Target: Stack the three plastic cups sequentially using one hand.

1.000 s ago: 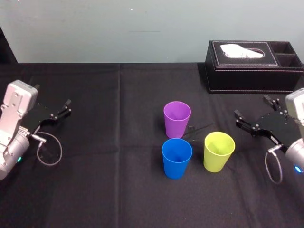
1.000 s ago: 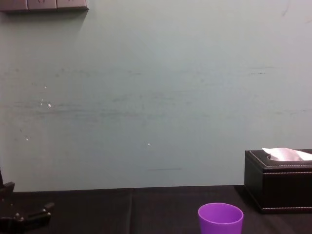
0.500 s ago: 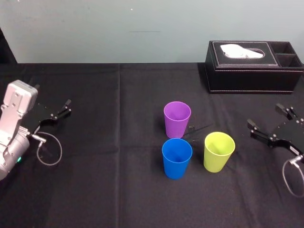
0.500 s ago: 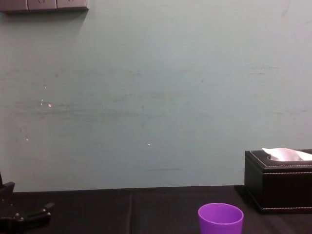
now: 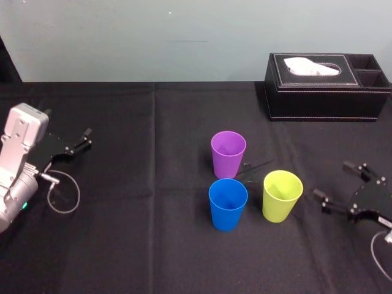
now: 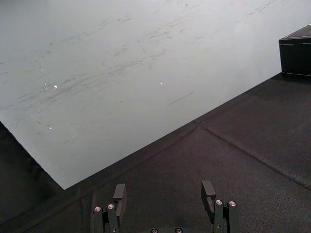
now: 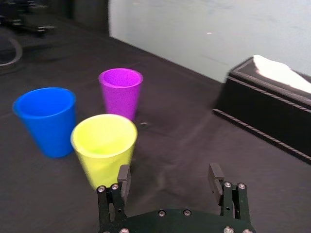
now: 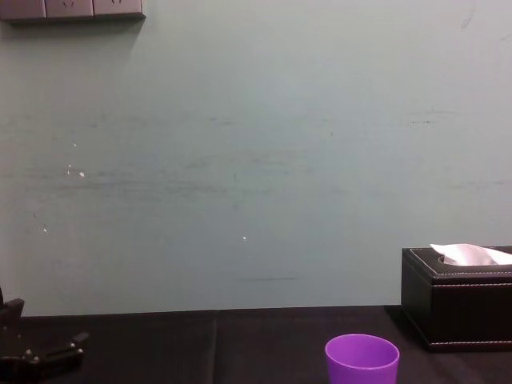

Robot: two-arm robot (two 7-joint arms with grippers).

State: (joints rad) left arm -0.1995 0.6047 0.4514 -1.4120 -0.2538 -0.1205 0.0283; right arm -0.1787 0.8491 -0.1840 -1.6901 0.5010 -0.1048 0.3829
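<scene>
Right gripper (image 5: 334, 180) has drawn back level w/ yellow-green cup (image 5: 282, 196), jaws wide, empty. 0 stacked: purple cup (image 5: 228, 153), blue cup (image 5: 228, 203) separate. Left gripper (image 5: 76, 144) parked, open.

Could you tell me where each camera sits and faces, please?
Head: high, looking down; purple cup, blue cup, yellow-green cup, left pincer, right pincer.
Chest: low, facing wall; left pincer low-left.
Left wrist: behind open left pincer, facing wall.
Right wrist: behind open right pincer, facing yellow-green cup.
Head and chest share purple cup, tissue box.
</scene>
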